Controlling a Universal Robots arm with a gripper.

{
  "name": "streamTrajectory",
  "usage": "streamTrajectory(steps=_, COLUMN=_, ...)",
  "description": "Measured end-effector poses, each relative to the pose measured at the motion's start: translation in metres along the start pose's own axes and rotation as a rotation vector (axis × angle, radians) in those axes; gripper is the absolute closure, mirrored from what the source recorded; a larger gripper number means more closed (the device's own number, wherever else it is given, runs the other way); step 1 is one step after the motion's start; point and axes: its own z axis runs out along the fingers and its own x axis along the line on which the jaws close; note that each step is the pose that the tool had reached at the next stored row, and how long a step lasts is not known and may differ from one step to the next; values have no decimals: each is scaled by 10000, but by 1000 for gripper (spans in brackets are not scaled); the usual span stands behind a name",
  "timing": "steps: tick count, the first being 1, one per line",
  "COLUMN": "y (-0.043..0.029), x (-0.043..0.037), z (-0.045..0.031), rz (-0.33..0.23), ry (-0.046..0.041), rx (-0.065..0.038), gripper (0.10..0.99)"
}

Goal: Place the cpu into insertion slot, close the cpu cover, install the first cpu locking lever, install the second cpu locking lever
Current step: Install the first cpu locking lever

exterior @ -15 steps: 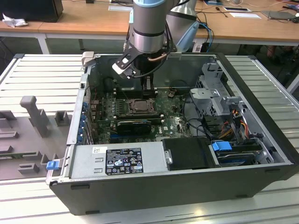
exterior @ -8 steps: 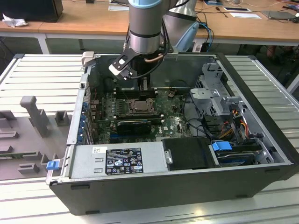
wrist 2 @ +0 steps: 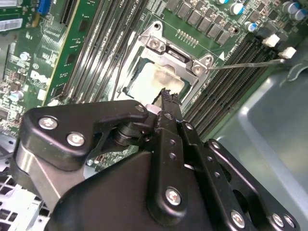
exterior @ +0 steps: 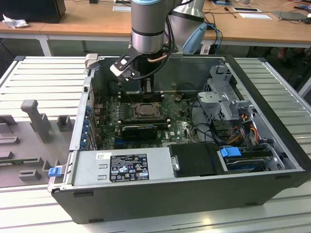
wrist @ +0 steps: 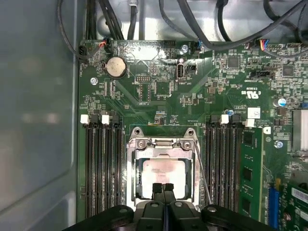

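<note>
The gripper (wrist: 162, 188) has its two black fingers pressed together with nothing between them, and its tips hang just above the insertion slot (exterior: 144, 111), over the edge of the cpu (wrist: 161, 172). The cpu lies in the insertion slot, its pale face showing in both wrist views through the cut-out of the cpu cover (wrist: 161, 143), which appears to lie flat on the slot. From one corner of the slot a thin metal lever (wrist 2: 245, 63) slants out over the long black memory slots (wrist: 224, 163) that flank it on both sides. Around the slot spreads the green circuit board (wrist: 159, 96), with a round coin battery (wrist: 116, 67) well apart from the slot
</note>
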Motion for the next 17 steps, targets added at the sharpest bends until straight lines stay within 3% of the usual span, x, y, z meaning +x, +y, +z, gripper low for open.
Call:
streamTrajectory(steps=7, y=4, x=2, z=-201, rz=0, ry=0, rx=1, gripper=980)
streamTrajectory(steps=9, y=6, x=3, z=-293, rz=0, ry=-1, rx=1, gripper=980)
streamTrajectory(steps=15, y=8, x=4, z=-394, rz=-3, ry=-1, rx=1, gripper=980)
streamTrajectory(steps=17, y=8, x=4, z=-394, rz=-408, ry=6, rx=4, gripper=980)
